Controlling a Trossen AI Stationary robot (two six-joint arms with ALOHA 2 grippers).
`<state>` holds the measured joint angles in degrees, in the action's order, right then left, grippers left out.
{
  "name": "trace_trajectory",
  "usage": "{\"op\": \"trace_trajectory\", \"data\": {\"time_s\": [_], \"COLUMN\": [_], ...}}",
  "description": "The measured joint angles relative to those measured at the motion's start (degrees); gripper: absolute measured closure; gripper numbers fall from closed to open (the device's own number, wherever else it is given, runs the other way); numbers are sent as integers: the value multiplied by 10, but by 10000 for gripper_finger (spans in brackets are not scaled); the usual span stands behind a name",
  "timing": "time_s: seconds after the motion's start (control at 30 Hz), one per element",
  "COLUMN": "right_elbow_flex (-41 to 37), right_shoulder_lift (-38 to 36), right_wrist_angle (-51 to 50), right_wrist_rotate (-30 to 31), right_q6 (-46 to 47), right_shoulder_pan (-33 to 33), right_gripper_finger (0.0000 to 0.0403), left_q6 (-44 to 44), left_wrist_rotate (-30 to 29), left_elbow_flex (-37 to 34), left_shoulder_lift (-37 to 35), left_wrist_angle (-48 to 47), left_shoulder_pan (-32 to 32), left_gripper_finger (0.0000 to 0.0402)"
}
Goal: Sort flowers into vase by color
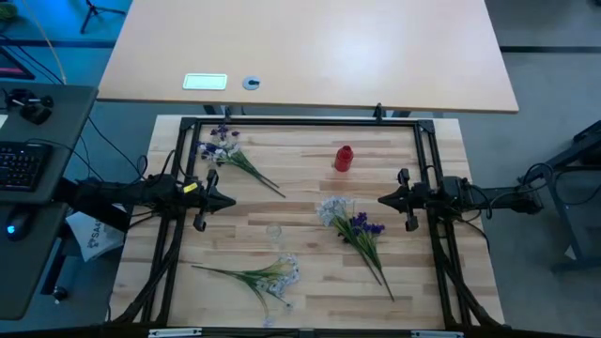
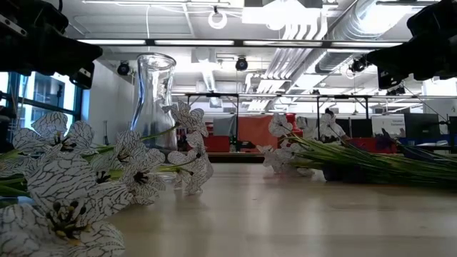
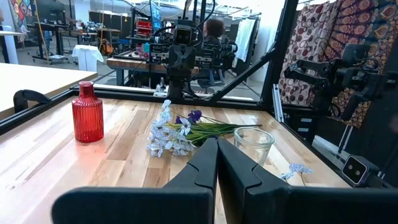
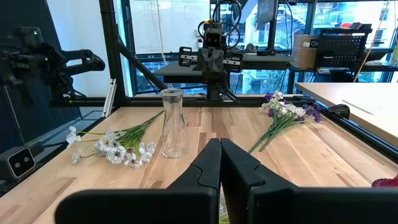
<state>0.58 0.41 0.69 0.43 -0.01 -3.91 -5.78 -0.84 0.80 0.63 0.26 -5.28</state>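
Three flower bunches lie loose on the table [image 1: 310,282], none yet sorted: one [image 1: 225,150] at the far left, one [image 1: 355,230] right of centre, one pale [image 1: 258,275] at the near edge. The red vase [image 1: 343,158] stands upright far of centre and the glass vase [image 1: 274,232] mid-table, both without stems, evidently set out as receivers. Left gripper [image 1: 228,201] and right gripper [image 1: 383,199] hover at opposite sides, fingers pressed together, holding and touching nothing.
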Motion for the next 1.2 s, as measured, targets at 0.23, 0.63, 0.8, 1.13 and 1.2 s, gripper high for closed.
{"op": "trace_trajectory", "data": {"time_s": [0.23,0.63,0.8,1.13,1.2], "right_elbow_flex": [0,0,15,166,213], "right_shoulder_lift": [0,1,57,346,403], "right_wrist_angle": [0,375,405,233,112], "right_wrist_rotate": [0,140,52,-30,-81], "right_q6": [0,353,500,661,731], "right_shoulder_pan": [0,0,-8,-161,-203], "right_gripper_finger": [402,402,402,402,402], "left_q6": [0,0,0,0,0], "left_wrist_rotate": [0,0,0,0,0], "left_elbow_flex": [0,0,0,0,0], "left_shoulder_lift": [0,0,0,0,0], "left_wrist_angle": [0,0,0,0,0], "left_shoulder_pan": [0,0,0,0,0], "left_gripper_finger": [401,402,401,402,401]}}
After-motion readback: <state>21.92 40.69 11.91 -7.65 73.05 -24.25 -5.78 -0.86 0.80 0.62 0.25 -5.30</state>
